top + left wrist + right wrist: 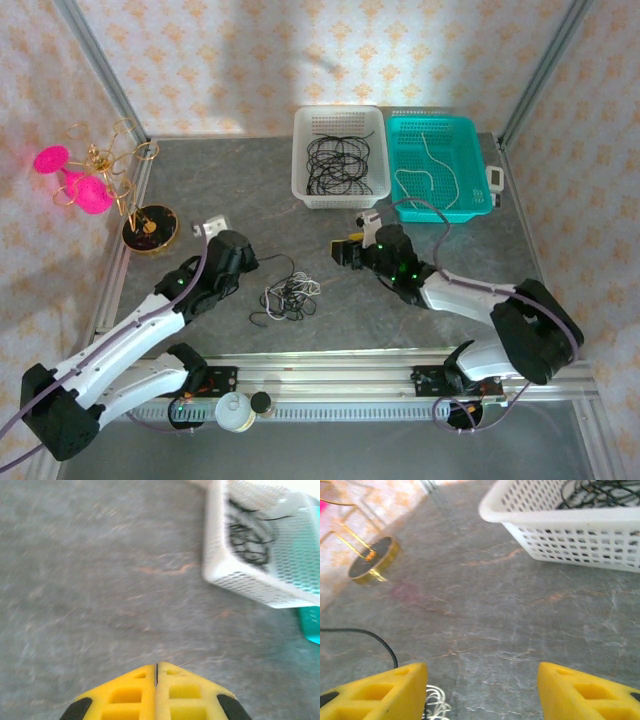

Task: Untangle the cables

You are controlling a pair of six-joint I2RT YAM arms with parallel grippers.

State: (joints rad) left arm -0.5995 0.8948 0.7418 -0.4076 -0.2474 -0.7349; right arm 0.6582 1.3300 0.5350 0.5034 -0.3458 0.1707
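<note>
A small tangle of black and white cables lies on the grey table between the two arms. My left gripper is just left of it, fingers shut on a black cable that runs to the tangle, over bare table. My right gripper hovers up and to the right of the tangle, open. A black cable and white loops show beside its left finger. More black cables lie in the white basket, and a white cable lies in the teal basket.
A gold wire stand with pink ornaments on a round base stands at the left. The small white block near it is part of my left arm. A white device rests right of the teal basket. Bottles stand on the near rail.
</note>
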